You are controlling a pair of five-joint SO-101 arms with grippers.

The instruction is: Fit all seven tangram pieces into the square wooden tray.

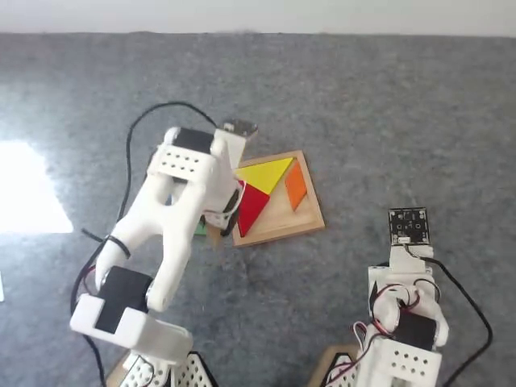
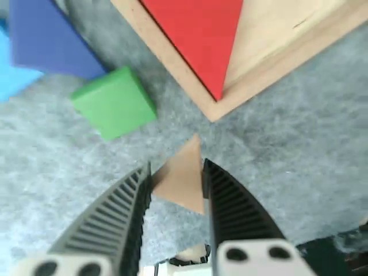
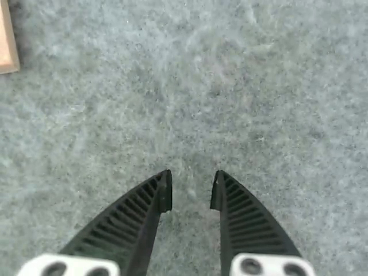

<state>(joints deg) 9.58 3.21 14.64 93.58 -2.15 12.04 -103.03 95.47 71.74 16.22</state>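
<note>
The grey felt table (image 1: 387,105) carries both arms. The left arm (image 1: 173,210) stretches out to the near corner of the square wooden tray (image 1: 278,216). The right arm (image 1: 403,314) is folded back, with the tray well away from its hand.

A yellow triangle (image 1: 266,172), a red triangle (image 1: 251,205) and an orange parallelogram (image 1: 296,185) lie flat inside the tray. The red triangle's tip sits in the corner closest to the left gripper (image 2: 176,169), and that corner lies just beyond the gripper's fingertips.

The left gripper is narrowed onto a tan triangle (image 2: 181,178). One black ribbed finger presses each side of it, and the point of the piece sticks out past the fingertips toward the tray corner. The piece is lifted off the felt.

Ahead of this hand and off to one side, outside the tray, a dark blue piece (image 2: 46,40) lies on the felt. A light blue piece (image 2: 11,75) is beside it, partly cut off at the edge. A green square (image 2: 115,102) is the nearest of the three to the fingers, close to the tray's outer wall but not touching it.

The right gripper (image 3: 191,192) holds nothing. Its fingers stand a little apart over bare felt.
</note>
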